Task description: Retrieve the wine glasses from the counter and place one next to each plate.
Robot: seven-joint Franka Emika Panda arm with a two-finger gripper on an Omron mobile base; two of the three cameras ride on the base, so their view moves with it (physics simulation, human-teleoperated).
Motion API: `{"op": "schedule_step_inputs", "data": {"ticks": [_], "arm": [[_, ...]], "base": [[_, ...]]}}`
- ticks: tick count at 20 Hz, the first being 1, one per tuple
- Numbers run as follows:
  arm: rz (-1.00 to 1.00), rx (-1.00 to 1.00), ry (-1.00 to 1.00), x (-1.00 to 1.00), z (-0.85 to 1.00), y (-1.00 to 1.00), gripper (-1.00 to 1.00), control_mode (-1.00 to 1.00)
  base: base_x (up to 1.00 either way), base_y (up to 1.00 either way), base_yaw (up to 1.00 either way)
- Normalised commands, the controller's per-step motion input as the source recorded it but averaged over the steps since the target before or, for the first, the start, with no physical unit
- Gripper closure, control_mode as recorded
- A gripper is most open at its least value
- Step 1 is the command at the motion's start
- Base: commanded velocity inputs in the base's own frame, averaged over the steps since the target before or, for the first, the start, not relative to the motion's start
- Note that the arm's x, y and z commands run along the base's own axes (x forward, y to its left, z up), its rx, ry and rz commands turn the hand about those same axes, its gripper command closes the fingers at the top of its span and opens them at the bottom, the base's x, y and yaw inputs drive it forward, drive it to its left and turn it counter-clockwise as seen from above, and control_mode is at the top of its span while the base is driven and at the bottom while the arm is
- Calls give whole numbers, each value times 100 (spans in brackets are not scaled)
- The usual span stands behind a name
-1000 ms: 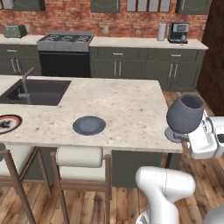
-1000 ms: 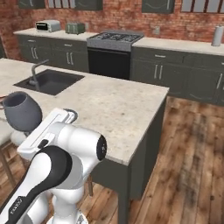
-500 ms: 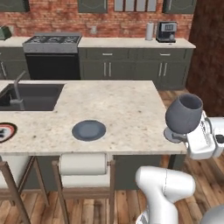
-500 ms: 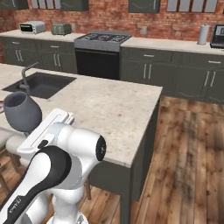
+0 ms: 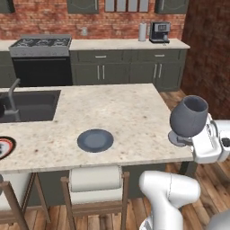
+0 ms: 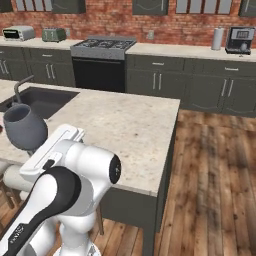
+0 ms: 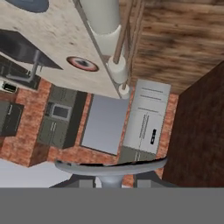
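Note:
A wine glass (image 5: 188,117) with a wide dark bowl hangs upright just off the island's right end. My gripper (image 5: 191,140) is shut on its stem, above the round foot (image 7: 111,166). The same glass (image 6: 24,127) shows at the left of the right base view. On the island's near side lie the slate-blue plate (image 5: 95,140) and, at the left edge, the red-and-black rimmed plate (image 5: 3,147). The hand view shows both plates too, the blue one (image 7: 28,3) and the rimmed one (image 7: 82,63). The counter (image 5: 126,44) runs along the brick back wall.
The stone island (image 5: 117,108) holds a black sink (image 5: 27,104) with a tap. Two stools (image 5: 96,182) stand at its near side. On the back counter are a stove (image 5: 40,45), a grey canister (image 5: 143,31) and a coffee machine (image 5: 159,32). Wood floor lies to the right.
The whole picture has shifted, so the base has moved along the island; the stove and sink slid left in the left base view. The glass stays in my gripper as before.

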Motion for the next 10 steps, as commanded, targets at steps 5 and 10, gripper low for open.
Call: {"op": "schedule_step_inputs", "data": {"ticks": [5, 10], "arm": [[0, 0, 0, 0, 0, 0, 100, 100], [0, 0, 4, 30, -10, 0, 100, -100]], "base": [[18, 0, -6], [25, 0, -1]]}}
